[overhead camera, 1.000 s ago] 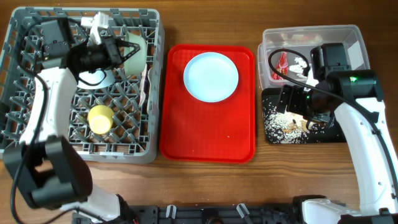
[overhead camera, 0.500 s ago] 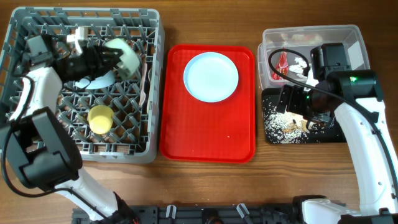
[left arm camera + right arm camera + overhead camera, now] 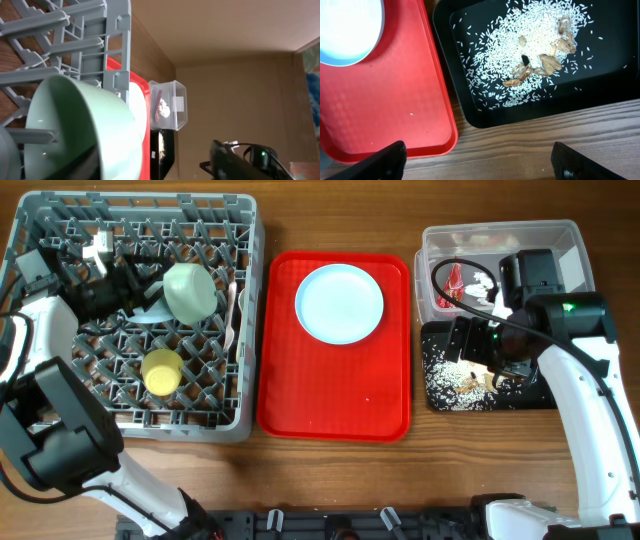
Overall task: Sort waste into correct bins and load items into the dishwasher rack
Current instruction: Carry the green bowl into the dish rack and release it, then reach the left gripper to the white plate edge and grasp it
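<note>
While the left gripper (image 3: 140,282) lay low over the far part of the dishwasher rack (image 3: 60,395), just left of a pale bowl (image 3: 189,290) seated among the pegs, its fingers were opening and had let go of the rim. The overhead view lost them in dark cable, but the left wrist view, though mostly bowl, showed them apart. A yellow cup (image 3: 160,370) sat nearer in the rack, apart from the bowl.

On the right side, the right gripper (image 3: 480,162) was spread wide and empty. It hovered over the near left corner of the black tray (image 3: 615,87), where that tray runs beside the red tray (image 3: 395,100). Rice scraps (image 3: 535,47) lay heaped in the black tray, and a red-and-white wrapper (image 3: 458,280) lay in the clear tub (image 3: 565,235) just beyond it.

We judged the step in hand to be seating the bowl, with the waste apparently sorted. The white plate (image 3: 340,302), alone on the far half of the red tray and well apart from both grippers, was not yet loaded. Taking it next would call for the left fingers to come clear of the bowl and reach right over the rack wall. A jaw would have to work under the plate's shallow rim, since it lay flat, before standing it between free pegs.
</note>
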{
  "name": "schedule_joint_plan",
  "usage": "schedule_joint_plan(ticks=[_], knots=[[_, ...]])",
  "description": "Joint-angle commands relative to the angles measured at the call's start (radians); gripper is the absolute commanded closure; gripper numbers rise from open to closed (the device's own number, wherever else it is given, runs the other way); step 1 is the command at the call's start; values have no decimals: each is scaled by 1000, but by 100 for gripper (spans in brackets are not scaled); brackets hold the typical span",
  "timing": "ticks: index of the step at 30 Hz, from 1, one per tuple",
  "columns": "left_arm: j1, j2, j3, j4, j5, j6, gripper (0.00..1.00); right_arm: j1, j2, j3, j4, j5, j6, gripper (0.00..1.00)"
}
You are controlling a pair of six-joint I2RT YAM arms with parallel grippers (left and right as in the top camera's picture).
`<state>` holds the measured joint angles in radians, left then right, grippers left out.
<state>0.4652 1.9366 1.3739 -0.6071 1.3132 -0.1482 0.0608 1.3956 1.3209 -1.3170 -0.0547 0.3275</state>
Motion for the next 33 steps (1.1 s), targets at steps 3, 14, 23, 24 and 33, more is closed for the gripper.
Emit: schedule_joint_plan(ticks=[3,14,23,24,33], knots=[[6,-147,1,-56,-298,6,0,-2,-7,1,-4,8,-14,7],[-19,-424,1,-130,-460,-24,0,-2,-7,1,-4,7,-13,7],[-436,-522,1,-238,-941,-77,0,-2,-7,1,-4,-39,-13,0],[-482,-518,1,-232,-973,-77,0,-2,-7,1,-4,-38,-13,0],[-972,-331,1,-94,-1230,-76,0,-2,-7,1,-5,-38,-10,0]])
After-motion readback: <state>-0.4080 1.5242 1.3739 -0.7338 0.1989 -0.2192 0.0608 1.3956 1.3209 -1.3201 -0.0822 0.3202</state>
